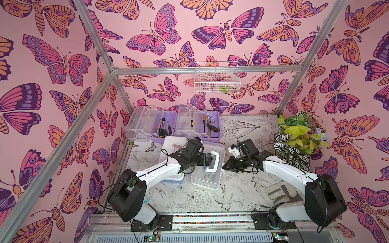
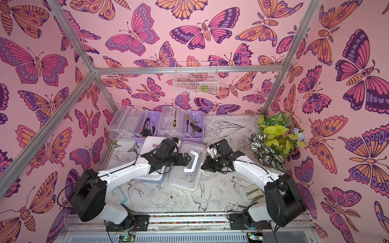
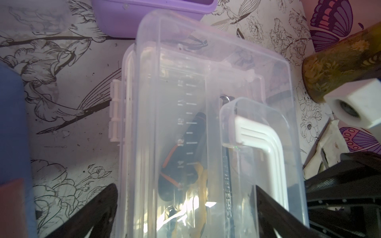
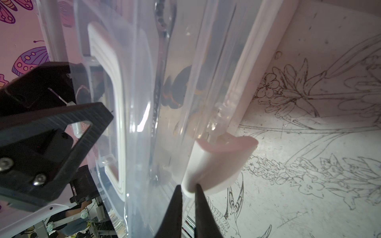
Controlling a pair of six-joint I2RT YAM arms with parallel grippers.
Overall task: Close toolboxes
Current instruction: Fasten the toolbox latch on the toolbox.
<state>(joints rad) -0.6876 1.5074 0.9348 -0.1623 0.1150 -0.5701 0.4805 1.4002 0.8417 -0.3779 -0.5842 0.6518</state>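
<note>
At the far left of the desk [image 1: 189, 199], against the back wall, your left purple box [image 1: 157, 140] is standing wide open, its clear lid [image 1: 141, 120] leaning back and dark-handled tools lying in the base. Just in front of it the blue box [image 1: 168, 145] is sitting with its white lid down and its pink handle [image 1: 176, 146] lying flat, your left arm reaching across it. Next along the back wall the right purple box [image 1: 212, 139] is gaping open too, holding screwdrivers and a wrench [image 1: 212, 126]. In front of that one, in the middle of the desk, the white box [image 1: 205, 181] is lying at a slant with its see-through lid resting down over the base and its white handle [image 1: 213, 163] lying flat on top. Your left gripper [image 1: 210, 160] is hanging over that lid, and the left wrist view is showing its fingers [image 3: 99, 208] spread wide, one just off the box's edge and the other over the lid by the handle. Your right gripper [image 4: 188, 185] is sitting at the box's right-hand side, its fingers [image 4: 173, 210] drawn almost together with the tips against the white latch [image 4: 218, 162], which is sticking out from the box's side; whether they are nipping its edge or only pressing on it, you cannot tell. Further right a pale glove [image 1: 277, 192] is lying near the front, partly behind your right arm, and a leafy plant [image 1: 299, 136] is filling the back right corner.
</note>
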